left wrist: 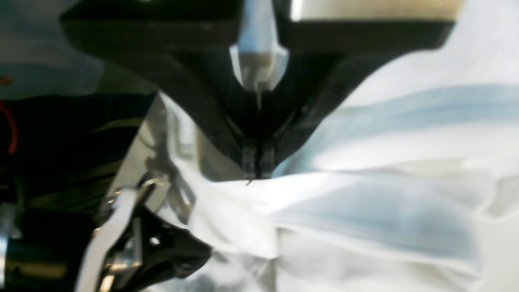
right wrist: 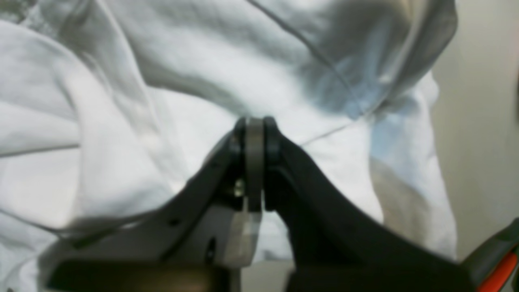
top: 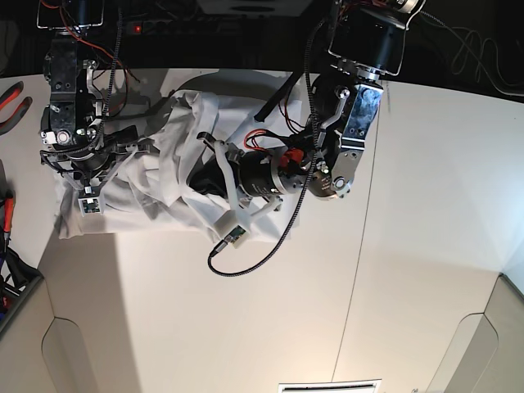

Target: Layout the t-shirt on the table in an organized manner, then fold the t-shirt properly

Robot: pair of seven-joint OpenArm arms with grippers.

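Cream surface (top: 246, 311) lies bare nearest me, split by one thin dark seam. Beyond it I see one white t-shirt (top: 155, 192) bunched in a wrinkled heap toward the far left. My left gripper (left wrist: 258, 172) reaches into the heap from the right, jaws pinched shut on nothing; its arm and a looping black cable (top: 262, 246) hide part of the shirt. My right gripper (right wrist: 254, 125) has its jaws shut and empty over the shirt's left side. Red-handled pliers (top: 12, 102) lie at the left edge.
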